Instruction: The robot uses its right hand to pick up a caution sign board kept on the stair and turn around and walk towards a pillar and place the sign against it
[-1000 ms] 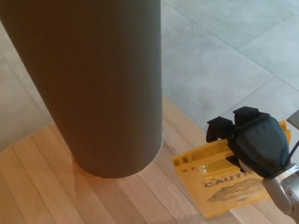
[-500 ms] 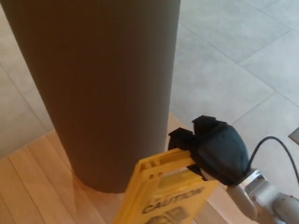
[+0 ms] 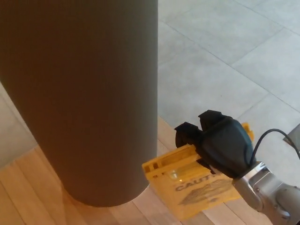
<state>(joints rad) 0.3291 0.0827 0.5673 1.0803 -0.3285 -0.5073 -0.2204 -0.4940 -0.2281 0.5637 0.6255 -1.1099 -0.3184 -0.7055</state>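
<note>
You are looking at a public lobby or hall: a wide round pillar (image 3: 79, 98), large grey floor tiles (image 3: 225, 61) beside wood planks (image 3: 28, 197) (and a yellow caution sign (image 3: 187, 187)) suggest it.

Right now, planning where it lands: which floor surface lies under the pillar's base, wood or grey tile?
The wooden floor; the grey tiles lie beyond the pillar.

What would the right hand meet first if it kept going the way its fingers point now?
Probably the pillar. The right hand, shut on the caution sign, points its fingers up-left in the head view, toward the pillar's lower edge. Depth is unclear from one view, so it might instead pass just beside it over the grey tiles.
</note>
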